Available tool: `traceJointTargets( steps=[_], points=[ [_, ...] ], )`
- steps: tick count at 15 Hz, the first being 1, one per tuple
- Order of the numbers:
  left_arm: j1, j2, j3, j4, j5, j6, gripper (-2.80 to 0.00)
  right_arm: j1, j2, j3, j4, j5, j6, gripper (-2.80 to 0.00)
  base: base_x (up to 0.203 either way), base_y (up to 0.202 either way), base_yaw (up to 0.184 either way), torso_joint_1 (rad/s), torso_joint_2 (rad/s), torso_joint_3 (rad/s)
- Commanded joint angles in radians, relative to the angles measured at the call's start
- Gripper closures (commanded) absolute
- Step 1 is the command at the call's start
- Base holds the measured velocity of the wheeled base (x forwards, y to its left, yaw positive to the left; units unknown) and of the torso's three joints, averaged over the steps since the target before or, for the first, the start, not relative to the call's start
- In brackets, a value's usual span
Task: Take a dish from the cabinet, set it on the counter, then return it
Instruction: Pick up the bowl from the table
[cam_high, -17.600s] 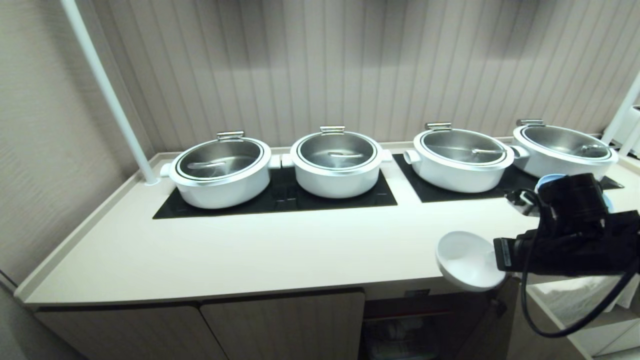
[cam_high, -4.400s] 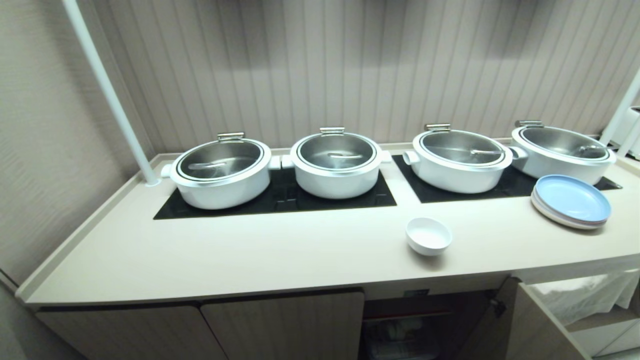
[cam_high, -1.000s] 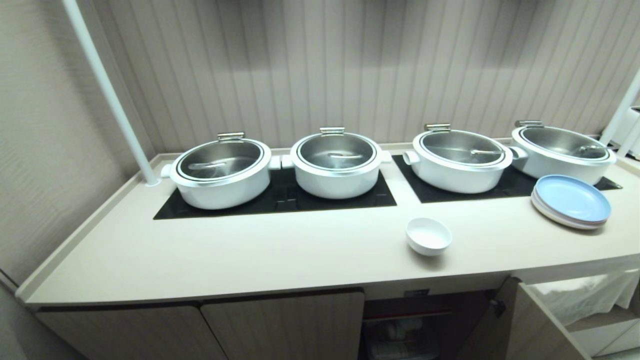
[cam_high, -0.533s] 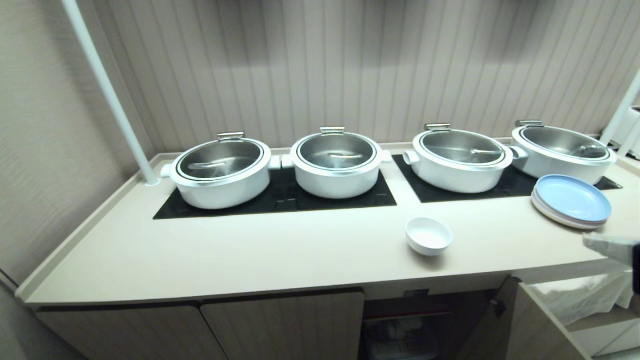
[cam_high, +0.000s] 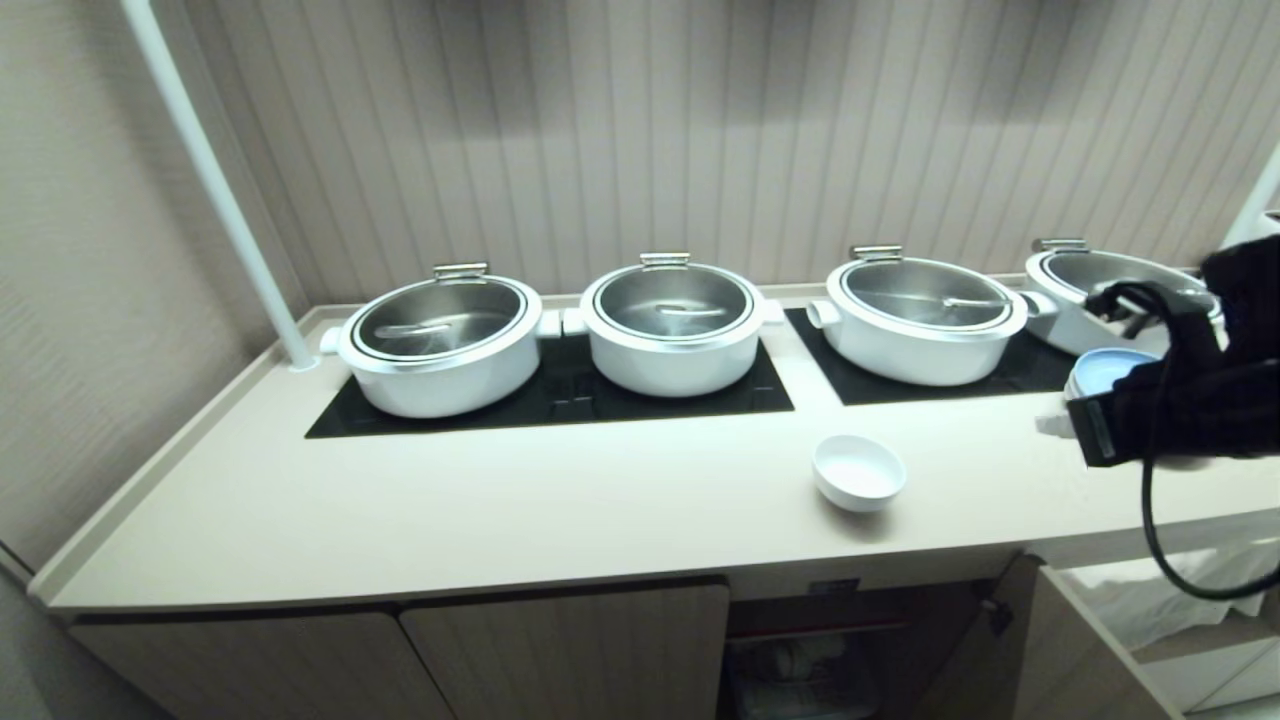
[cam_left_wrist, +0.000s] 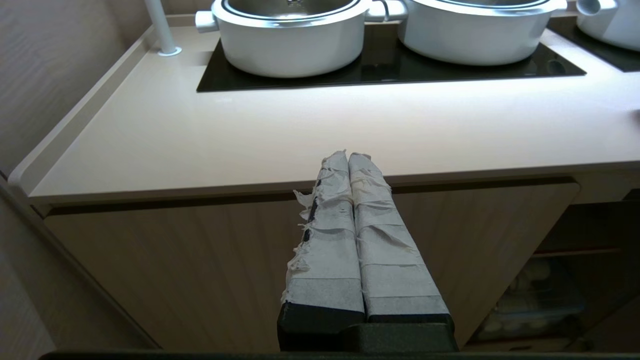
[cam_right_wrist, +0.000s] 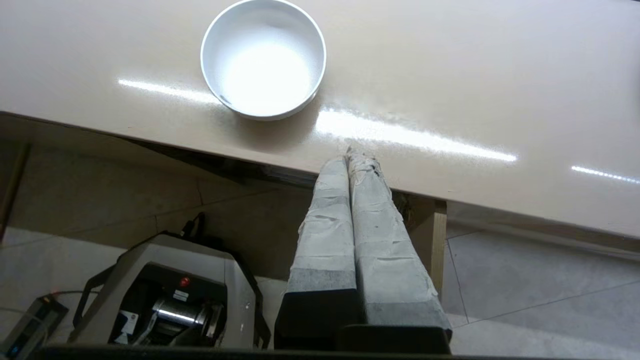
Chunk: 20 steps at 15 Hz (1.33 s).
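Observation:
The dish (cam_high: 858, 472), a small white bowl, stands upright and alone on the cream counter (cam_high: 600, 510), near its front edge. My right gripper (cam_right_wrist: 352, 155) hovers over the counter's front edge to the right of the dish (cam_right_wrist: 263, 57), apart from it, its taped fingers pressed together and holding nothing. In the head view that gripper (cam_high: 1048, 426) pokes out of the black arm at the far right. Below the dish the cabinet (cam_high: 830, 650) stands open, its door (cam_high: 1060, 640) swung out. My left gripper (cam_left_wrist: 348, 157) is shut and parked in front of the closed doors, below the counter edge.
Several white steel-lidded pots (cam_high: 672, 325) sit on black cooktop panels (cam_high: 560, 395) along the back. A pale blue plate stack (cam_high: 1105, 365) is mostly hidden behind my right arm. A white pole (cam_high: 215, 190) rises at the back left. My base (cam_right_wrist: 165, 295) is on the floor below.
My right arm has risen from below the right edge into the head view and now covers most of the plates. The dish has not moved.

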Motion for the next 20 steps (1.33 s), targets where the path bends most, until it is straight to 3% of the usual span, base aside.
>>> traceJointTargets(
  steps=[1, 6, 11, 20],
  points=[
    [0.0, 0.0, 0.0, -0.001, 0.001, 0.0, 0.0, 0.023, 0.128, -0.075, 0.02, 0.001, -0.004, 0.0, 0.0, 0.0, 0.0, 0.0, 0.0, 0.0],
    [0.0, 0.0, 0.0, -0.001, 0.0, 0.0, 0.0, 0.08, 0.269, -0.384, 0.327, 0.004, -0.005, 0.0, 0.0, 0.0, 0.0, 0.0, 0.0, 0.0],
    [0.0, 0.0, 0.0, -0.001, 0.0, 0.0, 0.0, 0.096, 0.443, -0.741, 0.819, 0.002, -0.01, 0.0, 0.0, 0.0, 0.0, 0.0, 0.0, 0.0],
    [0.0, 0.0, 0.0, 0.0, 0.001, 0.0, 0.0, 0.108, 0.623, -0.898, 0.864, -0.04, -0.008, 0.0, 0.0, 0.0, 0.0, 0.0, 0.0, 0.0]
  ],
)
